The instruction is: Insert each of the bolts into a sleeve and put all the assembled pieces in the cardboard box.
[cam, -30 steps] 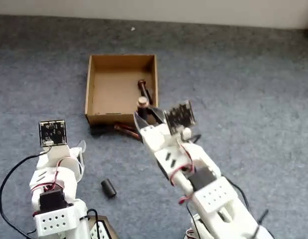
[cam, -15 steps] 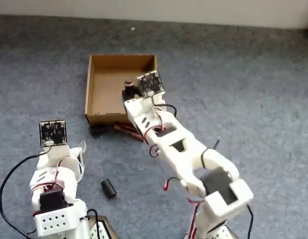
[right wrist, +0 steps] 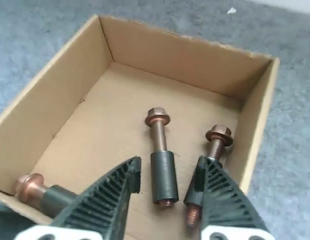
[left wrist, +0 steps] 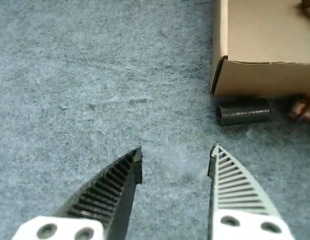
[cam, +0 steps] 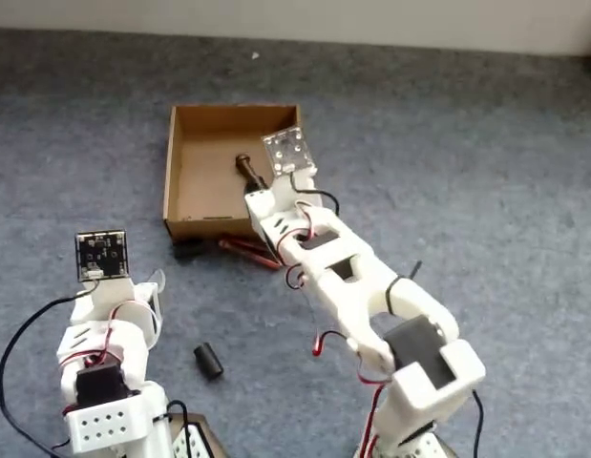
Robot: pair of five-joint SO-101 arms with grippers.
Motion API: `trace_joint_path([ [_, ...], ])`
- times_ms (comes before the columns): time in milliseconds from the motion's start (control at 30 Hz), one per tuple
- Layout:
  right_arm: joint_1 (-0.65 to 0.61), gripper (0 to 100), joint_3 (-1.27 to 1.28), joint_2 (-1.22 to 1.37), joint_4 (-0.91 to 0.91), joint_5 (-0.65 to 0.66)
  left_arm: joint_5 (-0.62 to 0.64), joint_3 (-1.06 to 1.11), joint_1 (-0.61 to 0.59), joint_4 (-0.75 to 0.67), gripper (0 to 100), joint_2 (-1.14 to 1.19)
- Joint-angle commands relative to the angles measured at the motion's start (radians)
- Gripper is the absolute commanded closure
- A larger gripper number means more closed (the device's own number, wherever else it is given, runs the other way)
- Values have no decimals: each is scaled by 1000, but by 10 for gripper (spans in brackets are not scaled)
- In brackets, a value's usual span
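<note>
Left gripper [left wrist: 176, 150]: my fingers spread, idle over carpet. Sleeve [left wrist: 243, 111]: lying just before box [left wrist: 255, 77] front. Right gripper [right wrist: 169, 167]: fingers spread above box, sleeved bolts [right wrist: 162, 170] lying inside. Step: delivery looks complete. Next, likely: fetch loose bolt [cam: 247, 250] and sleeve it.

Sleeved bolts [right wrist: 163, 170] — inside cardboard box [right wrist: 180, 57]

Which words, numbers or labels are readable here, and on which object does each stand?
There are none to read.
The cardboard box is plain brown inside and outside.
The black sleeve beside it bears no mark.
Any print on an arm's black board is too small to read.
</note>
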Motion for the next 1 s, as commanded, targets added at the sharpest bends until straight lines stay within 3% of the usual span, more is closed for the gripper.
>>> trace_joint_path([
  [0,8,840,13,-216,150,-8,-8,-16,-31,-23,765,-8],
  [167,-25,840,79,-478,426,-8,-2,-36,-140,-34,765,-8],
  [433,-228,840,168,-710,788,-9,32,-39,-203,-57,765,-8],
  [567,-371,840,216,-714,822,-29,77,-39,-252,-81,765,-7],
  [667,-464,840,231,-670,823,-137,77,-39,-251,-81,765,-7],
  [967,-593,840,228,-483,820,-189,77,-39,-248,-81,765,-7],
])
